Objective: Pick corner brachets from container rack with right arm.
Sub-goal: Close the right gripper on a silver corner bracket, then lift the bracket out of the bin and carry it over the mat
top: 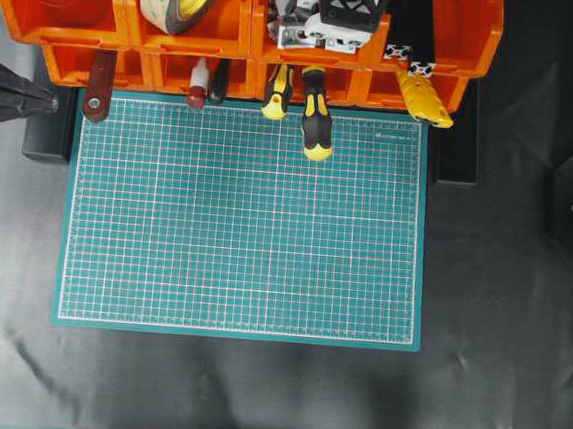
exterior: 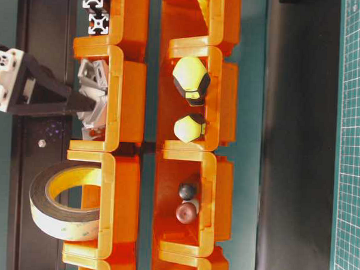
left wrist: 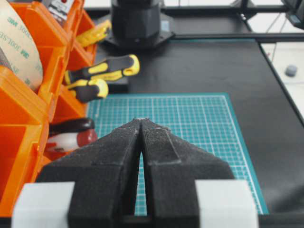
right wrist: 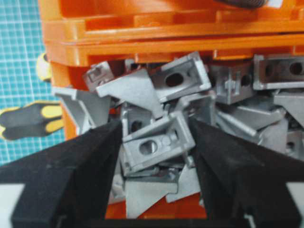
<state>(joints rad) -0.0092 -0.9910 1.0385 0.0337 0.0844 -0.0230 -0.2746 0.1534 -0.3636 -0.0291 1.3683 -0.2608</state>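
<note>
corner brachets (right wrist: 156,142) fill the bin, right gripper (right wrist: 154,156) straddling one.

From overhead I lose the top of the container rack (top: 231,44) past the picture's upper edge, and with it most of the right gripper (top: 329,17); its fingertips sit among the corner brachets (top: 303,30) where I can't see them. On the right wrist camera I can't tell whether the fingers (right wrist: 80,161) touch the bracket between them, and the lower brackets are buried. My left gripper (top: 50,104) shows only at the left edge. The white print on the green cutting mat (top: 246,221) is too small to read.
</note>
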